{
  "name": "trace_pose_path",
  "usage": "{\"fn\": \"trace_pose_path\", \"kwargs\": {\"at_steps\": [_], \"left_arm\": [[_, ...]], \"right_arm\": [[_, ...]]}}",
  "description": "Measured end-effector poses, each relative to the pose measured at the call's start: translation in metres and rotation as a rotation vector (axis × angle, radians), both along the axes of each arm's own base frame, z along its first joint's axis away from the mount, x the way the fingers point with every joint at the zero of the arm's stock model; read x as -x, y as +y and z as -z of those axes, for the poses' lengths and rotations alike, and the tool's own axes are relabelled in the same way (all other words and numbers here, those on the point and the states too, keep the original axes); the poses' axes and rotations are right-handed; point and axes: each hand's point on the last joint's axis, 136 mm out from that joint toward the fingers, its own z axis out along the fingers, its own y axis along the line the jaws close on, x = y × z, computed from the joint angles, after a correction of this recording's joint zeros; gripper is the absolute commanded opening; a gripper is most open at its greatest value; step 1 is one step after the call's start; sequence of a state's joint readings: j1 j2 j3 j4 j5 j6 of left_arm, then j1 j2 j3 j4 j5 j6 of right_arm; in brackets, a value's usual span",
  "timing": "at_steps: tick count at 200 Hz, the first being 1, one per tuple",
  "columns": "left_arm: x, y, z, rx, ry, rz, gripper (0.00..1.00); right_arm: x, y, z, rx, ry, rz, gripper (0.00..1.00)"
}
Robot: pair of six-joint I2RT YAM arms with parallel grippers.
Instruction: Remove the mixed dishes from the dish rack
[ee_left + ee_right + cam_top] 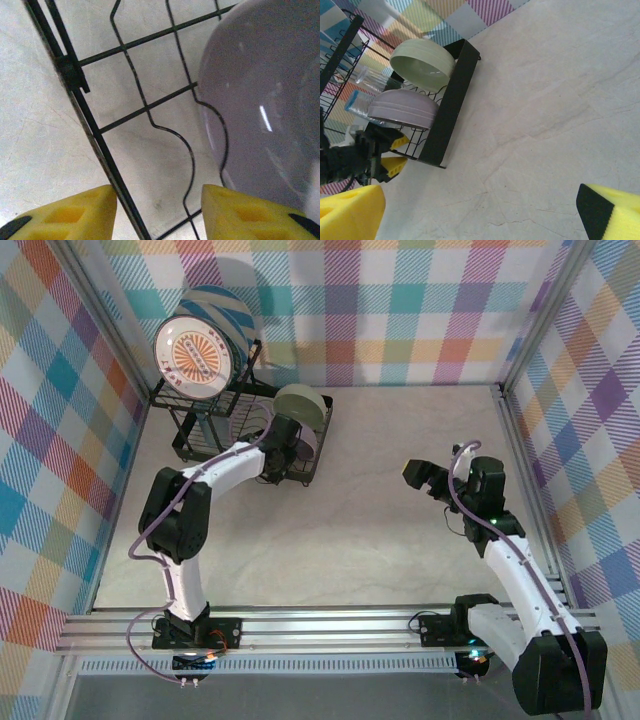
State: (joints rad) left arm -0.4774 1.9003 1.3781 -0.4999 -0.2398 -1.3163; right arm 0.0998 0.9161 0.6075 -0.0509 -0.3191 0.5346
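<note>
So the biggest thing we've got is the pale stone-look table [380, 540], and the dish rack [245, 435] sits at its far left corner, up by the checkered walls. Nothing is unloaded yet as far as we can see. The white plate with the orange sunburst [197, 355] stands on edge at the raised upper end of the rack, with the blue-and-white striped plate [228, 302] right behind it. Down in the lower tray the pale green bowl [422, 62] and the lavender bowl [402, 110] stand on edge side by side, the green one at the tray's outer end wall. Behind the lavender one there's a clear bluish thing lying in the wires that we take for the glass tumbler [356, 101], though it's too blurry to be sure how it lies. The left gripper [159, 215] is down at the rack's near side. Its yellow fingers are spread apart, with one of the tray's frame wires running between them. The lavender bowl is just beside the right-hand pad and nothing is grabbed. The right gripper [425, 480] hangs over bare table well away from the rack, fingers spread wide with nothing in them.
</note>
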Motion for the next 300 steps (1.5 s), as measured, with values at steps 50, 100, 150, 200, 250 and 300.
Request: {"fn": "trace_pose_path", "kwargs": {"at_steps": [50, 100, 150, 200, 250, 300], "left_arm": [[0.007, 0.001, 0.006, 0.017, 0.036, -0.031, 0.16], [0.007, 0.0, 0.005, 0.043, 0.037, -0.064, 0.0], [0.008, -0.001, 0.004, 0.044, 0.043, -0.041, 0.0], [0.018, 0.0, 0.005, 0.016, 0.083, 0.028, 0.0], [0.035, 0.001, 0.006, -0.009, 0.138, 0.116, 0.0], [0.055, -0.003, 0.007, -0.049, 0.193, 0.254, 0.0]], "right_arm": [[0.003, 0.001, 0.0, -0.003, 0.0, -0.007, 0.99], [0.004, 0.002, 0.001, -0.006, 0.006, -0.015, 0.99], [0.017, 0.026, -0.002, -0.04, 0.007, -0.133, 0.99], [0.028, 0.044, -0.012, -0.065, -0.02, -0.217, 0.99], [0.029, 0.044, -0.011, -0.064, -0.02, -0.215, 0.99], [0.024, 0.039, -0.008, -0.046, -0.019, -0.175, 0.99]]}}
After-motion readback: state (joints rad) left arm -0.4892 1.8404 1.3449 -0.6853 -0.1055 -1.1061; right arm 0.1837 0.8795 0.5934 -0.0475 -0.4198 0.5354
